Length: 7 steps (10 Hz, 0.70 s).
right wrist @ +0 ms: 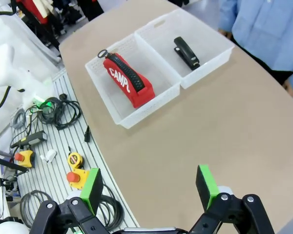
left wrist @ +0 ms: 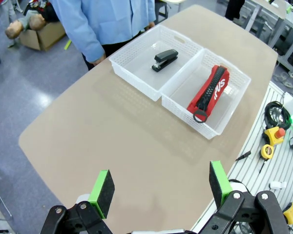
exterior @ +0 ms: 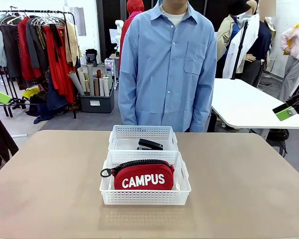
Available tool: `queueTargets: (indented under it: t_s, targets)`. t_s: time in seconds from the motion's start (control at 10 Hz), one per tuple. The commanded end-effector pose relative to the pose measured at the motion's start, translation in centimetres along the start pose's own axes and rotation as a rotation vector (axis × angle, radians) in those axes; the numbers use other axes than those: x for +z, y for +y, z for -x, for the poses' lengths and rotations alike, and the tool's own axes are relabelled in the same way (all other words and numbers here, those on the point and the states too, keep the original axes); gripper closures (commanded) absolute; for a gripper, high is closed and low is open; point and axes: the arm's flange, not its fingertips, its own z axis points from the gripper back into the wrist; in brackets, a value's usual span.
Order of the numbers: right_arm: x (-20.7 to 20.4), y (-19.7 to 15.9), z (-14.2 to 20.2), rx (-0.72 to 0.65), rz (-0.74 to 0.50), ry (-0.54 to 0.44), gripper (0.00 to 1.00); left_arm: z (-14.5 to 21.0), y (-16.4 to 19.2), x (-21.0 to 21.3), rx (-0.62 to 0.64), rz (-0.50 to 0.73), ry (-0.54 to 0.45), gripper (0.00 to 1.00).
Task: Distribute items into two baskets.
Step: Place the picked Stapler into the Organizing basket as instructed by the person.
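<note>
Two white lattice baskets stand end to end at the table's middle. The near basket (exterior: 144,198) holds the red "CAMPUS" pouch (exterior: 143,178), its black zip strap pointing left. Behind it, the far basket (exterior: 142,130) holds the small black stapler (exterior: 150,145). My left gripper (left wrist: 161,187) hangs open and empty high above the table's edge, well away from the pouch (left wrist: 210,92) and stapler (left wrist: 165,59). My right gripper (right wrist: 149,187) is also open and empty, high over the table, far from the pouch (right wrist: 129,80) and stapler (right wrist: 186,52).
A person in a blue shirt (exterior: 167,64) stands at the far edge, close behind the far basket. Cables and yellow button boxes (right wrist: 73,168) lie on a slotted bench along the table's near side. The tan tabletop (exterior: 50,189) lies bare around the baskets.
</note>
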Motion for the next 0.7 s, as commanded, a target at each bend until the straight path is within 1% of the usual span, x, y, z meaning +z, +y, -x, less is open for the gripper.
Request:
queueTargets:
  t_s: [0.0,0.6]
  targets:
    - [0.10,0.08,0.03,-0.003,-0.002,0.010,0.00,-0.01,-0.05,0.06,-0.003,0.003,-0.008,0.00]
    - [0.10,0.08,0.03,-0.003,-0.002,0.010,0.00,-0.01,-0.05,0.06,-0.003,0.003,-0.008,0.00]
